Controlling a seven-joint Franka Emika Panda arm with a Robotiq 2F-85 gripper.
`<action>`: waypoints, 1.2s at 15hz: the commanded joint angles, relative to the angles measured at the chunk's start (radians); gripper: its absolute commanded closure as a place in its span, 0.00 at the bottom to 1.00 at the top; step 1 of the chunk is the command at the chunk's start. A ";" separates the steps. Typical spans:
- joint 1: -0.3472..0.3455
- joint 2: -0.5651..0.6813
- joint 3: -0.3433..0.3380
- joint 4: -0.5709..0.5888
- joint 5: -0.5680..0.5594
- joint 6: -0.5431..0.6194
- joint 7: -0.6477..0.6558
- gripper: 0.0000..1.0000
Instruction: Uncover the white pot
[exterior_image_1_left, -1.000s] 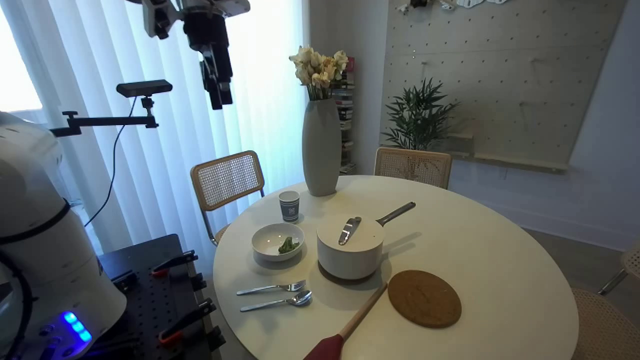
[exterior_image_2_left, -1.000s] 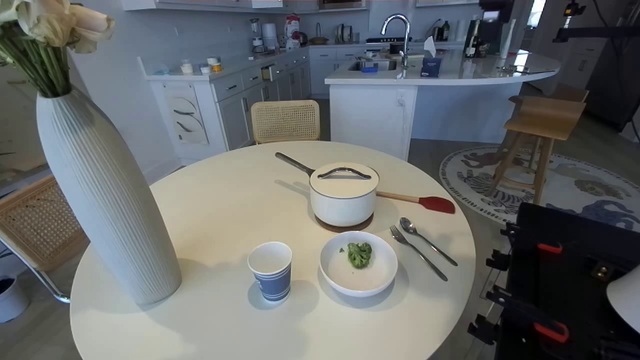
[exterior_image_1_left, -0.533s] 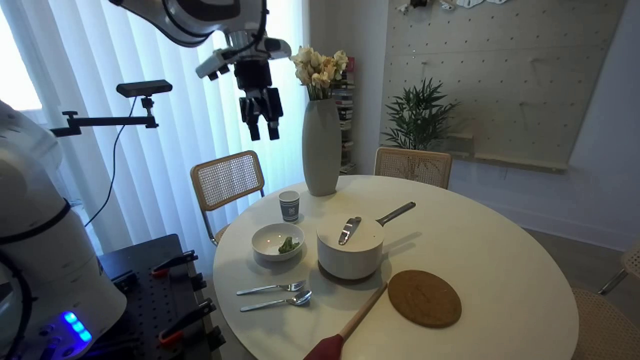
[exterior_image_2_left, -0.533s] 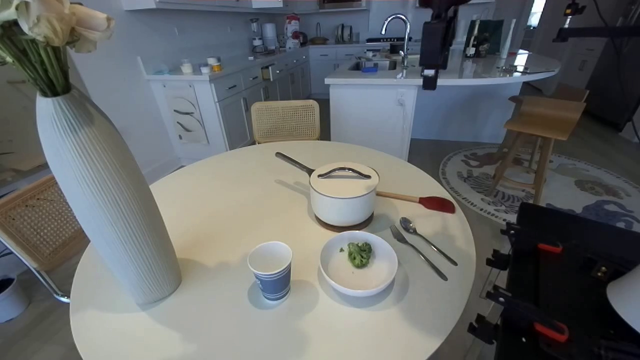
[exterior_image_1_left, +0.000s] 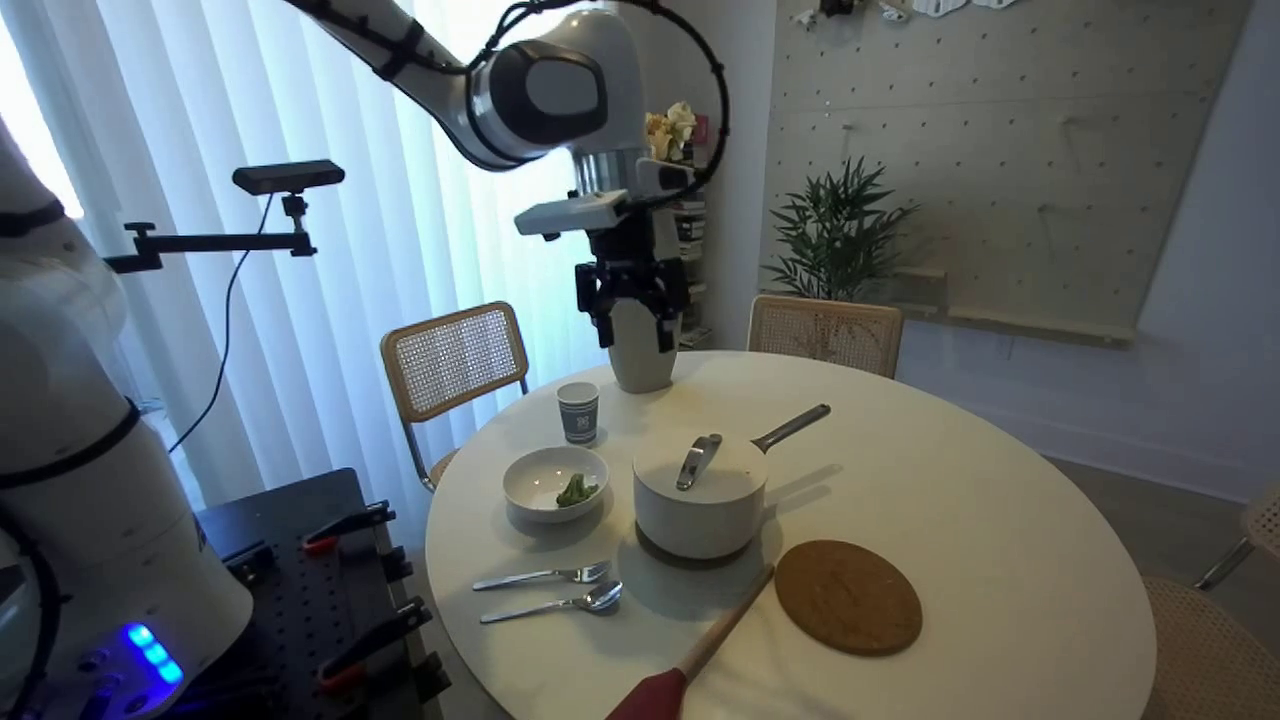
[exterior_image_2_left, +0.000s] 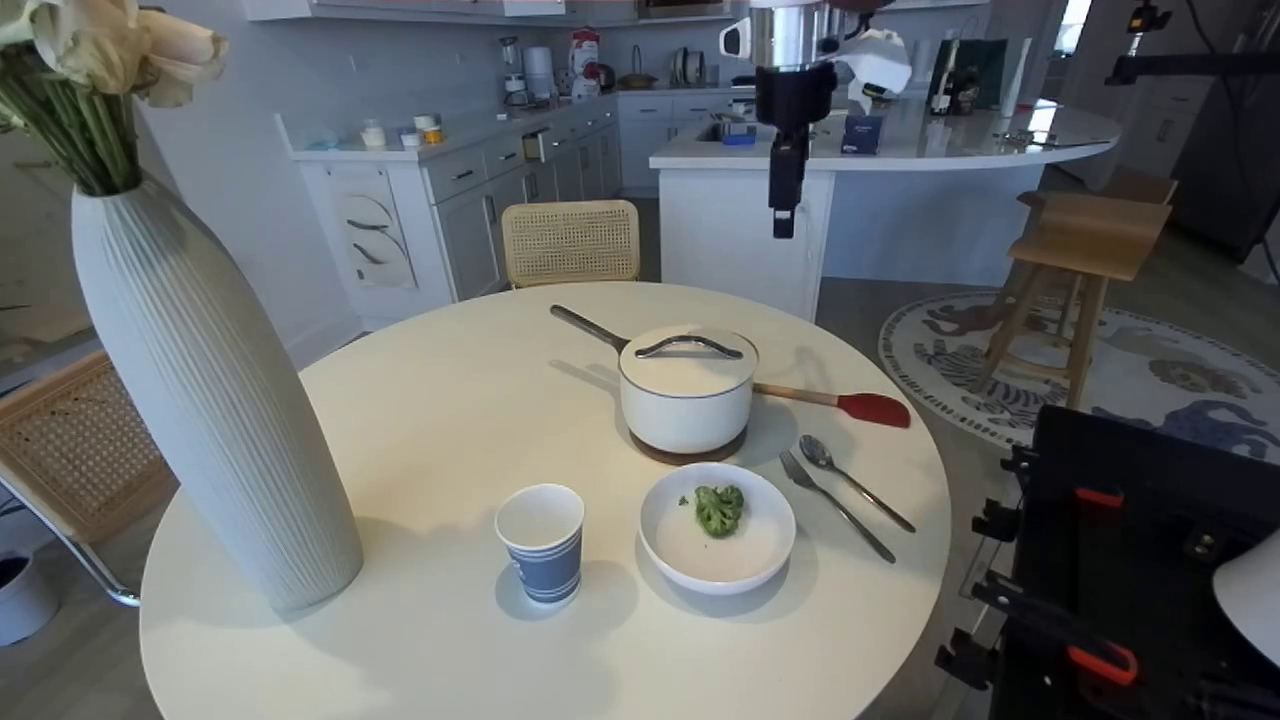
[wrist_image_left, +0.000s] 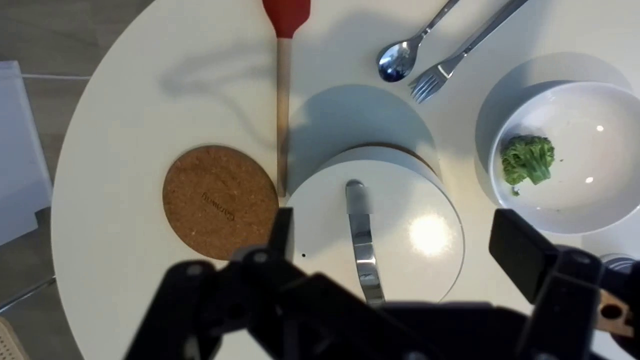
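The white pot (exterior_image_1_left: 698, 522) stands on a cork mat on the round table, in both exterior views (exterior_image_2_left: 685, 422). A white lid (exterior_image_2_left: 665, 372) covers it, so its inside is hidden. The lid has a curved metal handle (wrist_image_left: 364, 245). The pot's long dark handle (exterior_image_1_left: 793, 427) points away from the cutlery; it is hidden in the wrist view. My gripper (exterior_image_1_left: 636, 338) is open and empty, high above the table. In the wrist view the open fingers (wrist_image_left: 392, 222) frame the lid and its handle from above, touching nothing.
A cork mat (exterior_image_1_left: 848, 598) and a red spatula (wrist_image_left: 283, 100) lie beside the pot. A bowl with broccoli (exterior_image_2_left: 717, 570), a paper cup (exterior_image_2_left: 545, 550), a fork (exterior_image_1_left: 540, 577) and a spoon (exterior_image_1_left: 555, 605) are near it. A tall vase (exterior_image_2_left: 215, 400) stands at the table's edge.
The arm has swung over the table and come down toward the pot. The gripper has turned and its fingers are still wide open. The pot, lid and other things have not moved.
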 joint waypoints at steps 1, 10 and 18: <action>-0.016 0.164 -0.001 0.130 0.033 0.038 -0.115 0.00; -0.050 0.394 0.058 0.287 0.089 0.058 -0.196 0.00; -0.055 0.504 0.080 0.348 0.057 0.107 -0.186 0.00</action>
